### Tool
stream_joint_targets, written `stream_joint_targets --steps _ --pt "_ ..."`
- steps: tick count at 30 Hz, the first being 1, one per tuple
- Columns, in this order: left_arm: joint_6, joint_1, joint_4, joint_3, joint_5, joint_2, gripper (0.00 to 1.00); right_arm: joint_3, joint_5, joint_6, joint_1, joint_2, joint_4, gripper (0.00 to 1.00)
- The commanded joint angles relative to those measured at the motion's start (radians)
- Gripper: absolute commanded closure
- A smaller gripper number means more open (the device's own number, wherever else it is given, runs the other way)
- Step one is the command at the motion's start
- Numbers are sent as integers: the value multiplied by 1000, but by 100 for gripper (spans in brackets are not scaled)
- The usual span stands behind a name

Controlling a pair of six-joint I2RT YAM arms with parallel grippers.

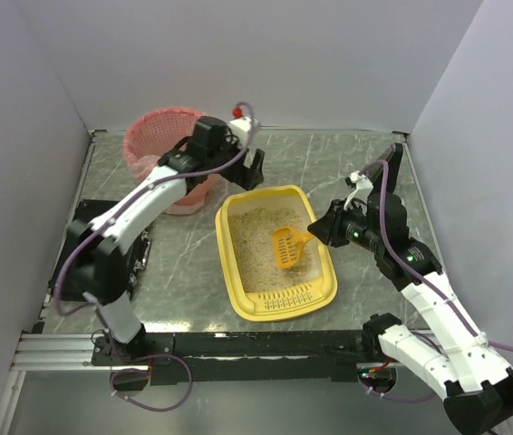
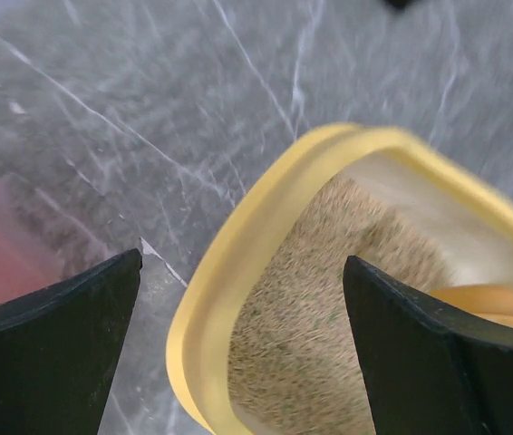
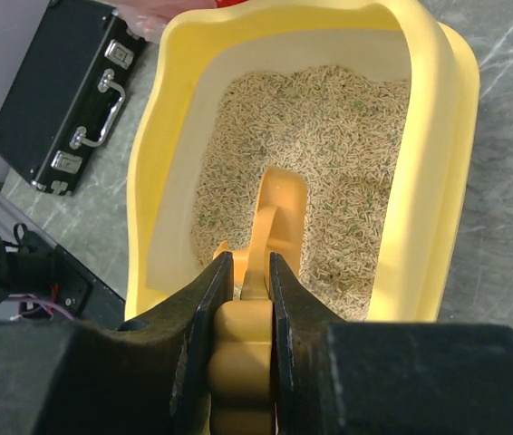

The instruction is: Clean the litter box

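The yellow litter box point(image 1: 285, 299) lies in the middle of the table with beige litter point(image 3: 329, 127) inside. My right gripper point(image 1: 318, 231) is shut on the handle of an orange scoop point(image 1: 288, 246). The scoop's head point(image 3: 279, 208) is held above the litter, and in the right wrist view the right gripper point(image 3: 250, 272) has both jaws pressed on the handle. My left gripper point(image 1: 255, 172) hangs wide open over the box's far left corner. In the left wrist view the box rim point(image 2: 238, 245) curves between the left gripper point(image 2: 243, 344) fingers, which hold nothing.
A pink-lined round basket point(image 1: 161, 145) stands at the back left, behind the left arm. A black case point(image 3: 66, 100) with metal latches lies left of the box. Grey walls close in the table on three sides.
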Motion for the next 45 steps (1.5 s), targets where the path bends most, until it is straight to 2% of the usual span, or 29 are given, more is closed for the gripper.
stream_joint_targets --steps 1,3,8,9,11,14,20,22,25,26,29,31,32,35,38,40,41,45 --pt "217 -3 -193 171 150 161 3 28 51 -44 0 -20 -9 100" --pt "253 -3 -261 234 156 213 3 28 67 -54 -2 -31 -39 100" --pt "321 -11 -380 433 52 388 1 -14 87 -66 -5 -91 -44 100" --pt "332 -14 -415 509 49 414 1 -14 87 -76 -9 -96 -50 100" --pt "383 -21 -496 560 61 473 3 -6 90 -83 -14 -102 -70 100" --pt "407 -51 -466 544 -37 493 2 0 76 -81 -18 -99 -75 100" --pt "447 -103 -475 481 -11 516 5 2 79 -74 -23 -117 -87 100" --pt "422 -115 -472 472 -34 525 9 -4 78 -74 -23 -126 -81 100" --pt "357 -117 -429 444 -68 516 23 -9 69 -66 -23 -126 -76 100" --pt "340 -117 -408 436 -77 511 33 -11 64 -64 -23 -125 -76 100" --pt "279 -117 -405 420 -82 491 51 -20 59 -63 -23 -128 -70 100" --pt "216 -118 -389 389 -99 459 56 -26 70 -67 -23 -131 -66 100" --pt "198 -118 -374 328 -102 441 62 -28 78 -61 -23 -132 -67 100" --pt "133 -124 -280 195 -152 354 68 -24 87 -64 -25 -137 -70 100" --pt "6 -127 -293 139 -223 301 78 -32 95 -67 -25 -152 -52 100" --pt "-66 -135 -279 93 -238 249 80 -37 104 -66 -25 -159 -43 100" --pt "-89 -150 -277 53 -332 231 81 -37 108 -60 -23 -159 -32 100" --pt "-226 -178 -314 -17 -413 145 84 -28 166 -46 -26 -152 -7 100"
